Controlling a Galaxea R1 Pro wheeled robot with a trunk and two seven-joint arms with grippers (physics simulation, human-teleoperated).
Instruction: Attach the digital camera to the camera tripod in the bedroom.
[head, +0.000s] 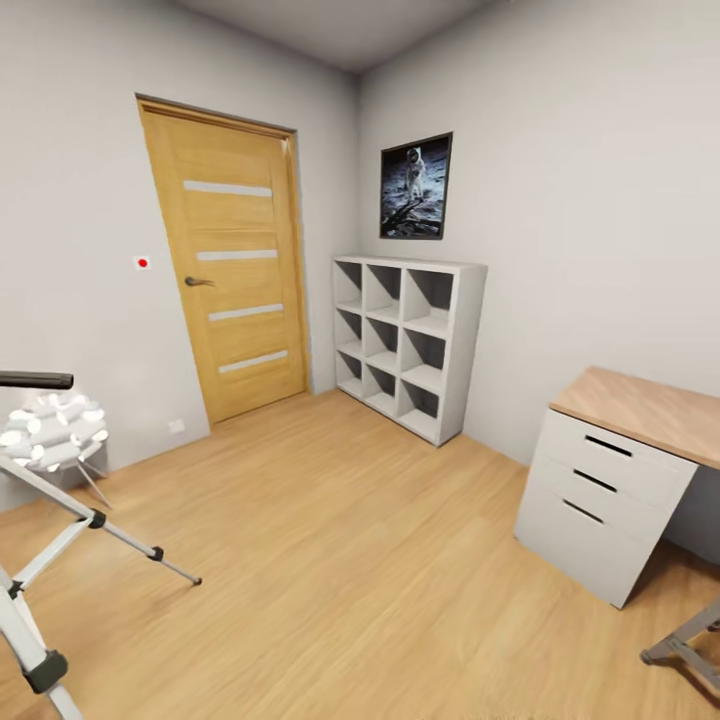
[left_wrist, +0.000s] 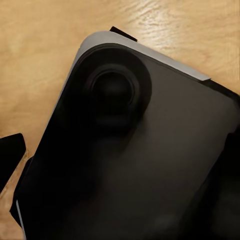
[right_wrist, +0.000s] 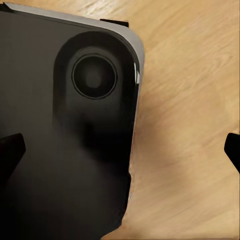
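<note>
The camera tripod (head: 60, 520) is seen at the bedroom's left, near the wooden door (head: 232, 262) and white cube shelving (head: 408, 345), while neither gripper's jaw state can be told.

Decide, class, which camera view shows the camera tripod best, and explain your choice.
The head view: the camera tripod stands at its left edge, with silver legs, black joints and a black pan handle visible, though partly cut off. Both wrist views look down at the robot's dark base over the wood floor, with nothing recognisable as the tripod.

Tripod (head: 60, 520) left – shelving (head: 408, 345) beside door (head: 228, 262)
</note>
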